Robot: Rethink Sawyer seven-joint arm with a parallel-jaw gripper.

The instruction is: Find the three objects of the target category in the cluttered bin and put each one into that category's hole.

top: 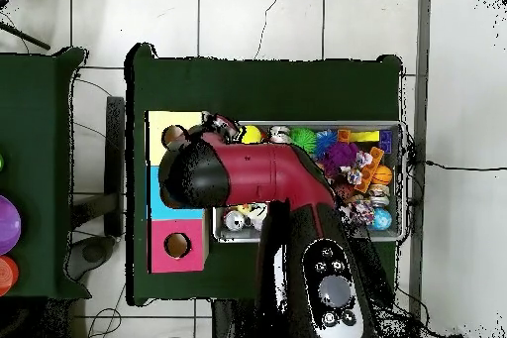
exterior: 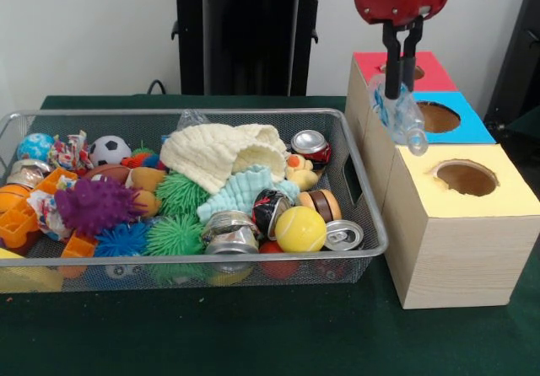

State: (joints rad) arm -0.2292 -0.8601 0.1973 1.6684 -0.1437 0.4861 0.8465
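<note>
Pincer (exterior: 402, 85) clamped on clear plastic item (exterior: 406, 121), above blue box's edge

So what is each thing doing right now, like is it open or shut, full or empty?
gripper: jaws shut on a clear plastic piece, hanging over the boxes
clear plastic piece: held, dangling above the blue box
wire bin: full of toys, cans and cloths
red box: hole partly hidden by the gripper
blue box: hole open
yellow box: hole open, looks empty
cream cloth: crumpled on top of the pile
</note>
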